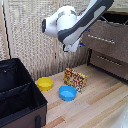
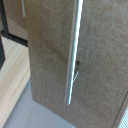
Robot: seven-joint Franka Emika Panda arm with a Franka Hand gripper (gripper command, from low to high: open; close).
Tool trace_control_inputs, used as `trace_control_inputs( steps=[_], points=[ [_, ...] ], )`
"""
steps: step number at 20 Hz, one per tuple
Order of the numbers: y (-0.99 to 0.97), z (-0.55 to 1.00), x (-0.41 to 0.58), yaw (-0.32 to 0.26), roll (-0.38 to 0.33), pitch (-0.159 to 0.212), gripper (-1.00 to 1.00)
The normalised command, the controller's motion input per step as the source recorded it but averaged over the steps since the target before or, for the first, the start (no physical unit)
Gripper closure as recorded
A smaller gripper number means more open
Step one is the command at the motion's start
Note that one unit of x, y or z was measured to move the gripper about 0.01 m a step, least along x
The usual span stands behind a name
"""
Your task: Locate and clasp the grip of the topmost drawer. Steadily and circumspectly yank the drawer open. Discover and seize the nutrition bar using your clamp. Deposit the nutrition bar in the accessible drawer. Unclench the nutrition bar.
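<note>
The topmost drawer [image 1: 111,40] of the dark brown dresser stands out a little from the frame, with a dark gap above it. Its silver bar handle [image 1: 101,38] runs across the front. My clamp [image 1: 84,43] hangs at the end of the white arm, just off the handle's end on the exterior view's left; it is open. In the wrist view a brown drawer front [image 2: 95,60] with a silver bar handle [image 2: 74,50] fills the picture, and no fingers show. The nutrition bar [image 1: 75,79] stands on the wooden table, below the arm.
A yellow bowl [image 1: 44,83] and a blue bowl [image 1: 67,92] sit on the table beside the bar. A black fabric box [image 1: 17,92] fills the exterior view's left. The lower drawer [image 1: 111,63] is shut. A woven screen [image 1: 25,35] backs the scene.
</note>
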Motion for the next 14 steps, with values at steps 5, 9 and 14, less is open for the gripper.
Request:
trace_control_inputs(
  steps=[5, 9, 14],
  points=[
    [0.08, 0.16, 0.0, -0.272, 0.305, 0.001, -1.0],
    [0.09, 0.17, 0.0, -0.275, 0.301, 0.0, -1.0],
    [0.1, 0.17, 0.0, -0.273, 0.293, 0.0, -1.0]
  ],
)
